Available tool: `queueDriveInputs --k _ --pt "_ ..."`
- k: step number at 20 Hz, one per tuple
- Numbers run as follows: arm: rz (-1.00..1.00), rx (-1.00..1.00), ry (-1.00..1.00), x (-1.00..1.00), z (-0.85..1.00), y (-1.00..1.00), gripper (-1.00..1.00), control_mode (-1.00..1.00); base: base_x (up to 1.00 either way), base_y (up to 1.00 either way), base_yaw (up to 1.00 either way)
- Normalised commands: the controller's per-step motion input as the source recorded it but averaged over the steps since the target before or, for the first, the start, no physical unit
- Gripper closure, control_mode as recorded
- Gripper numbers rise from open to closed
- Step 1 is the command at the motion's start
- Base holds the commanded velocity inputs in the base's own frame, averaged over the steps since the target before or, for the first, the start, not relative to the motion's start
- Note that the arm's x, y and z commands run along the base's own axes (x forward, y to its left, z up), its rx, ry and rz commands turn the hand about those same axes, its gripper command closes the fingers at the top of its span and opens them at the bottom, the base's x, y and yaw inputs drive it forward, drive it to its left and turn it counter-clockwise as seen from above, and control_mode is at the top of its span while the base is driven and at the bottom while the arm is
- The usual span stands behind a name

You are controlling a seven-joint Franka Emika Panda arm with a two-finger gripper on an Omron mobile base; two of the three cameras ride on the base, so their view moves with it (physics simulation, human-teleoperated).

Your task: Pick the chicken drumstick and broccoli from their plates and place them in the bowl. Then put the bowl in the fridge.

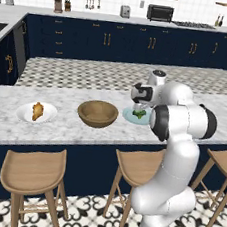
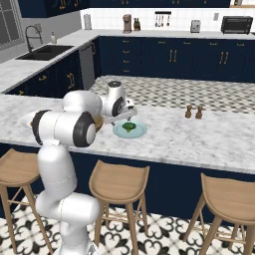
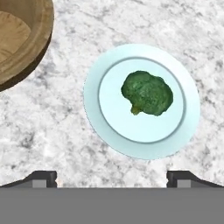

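Navy cabinets [image 1: 109, 39] with brass handles are lining the far wall beneath white tile; wooden stools [image 1: 30, 173] are standing at the near marble counter [image 1: 73, 130] on patterned flooring [image 1: 92, 219].

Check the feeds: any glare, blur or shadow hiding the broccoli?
Hand view: the broccoli is sharp and evenly lit on its pale blue-green plate, without glare. Left base view: the arm covers part of it. Right base view: small, soft-edged, but unshadowed.

Broccoli [image 3: 147, 93] on blue-green plate [image 3: 94, 94]; drumstick [image 1: 37, 111] on white plate [image 1: 23, 115]; bowl [image 1: 98, 113] between.
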Motion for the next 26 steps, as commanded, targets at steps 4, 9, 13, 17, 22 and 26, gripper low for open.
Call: queueDriveInputs --k 4,9,13,17,22,26 --pt "0.09 0.00 0.00 0.53 -0.17 0.00 -1.00 -1.00 0.00 0.00 0.00" --pt "0.01 0.00 0.00 0.48 -0.22 0.00 -1.00 -1.00 0.00 0.00 0.00" --pt "0.00 -0.02 0.00 0.46 -0.38 0.00 -1.00 -1.00 0.00 0.00 0.00" --pt "0.00 0.00 0.00 0.50 -0.36 0.00 -1.00 -1.00 0.00 0.00 0.00" --pt "0.00 0.00 0.00 0.44 -0.34 0.00 -1.00 -1.00 0.00 0.00 0.00" --pt "0.00 0.00 0.00 0.11 -0.32 0.00 -1.00 -1.00 0.00 0.00 0.00"
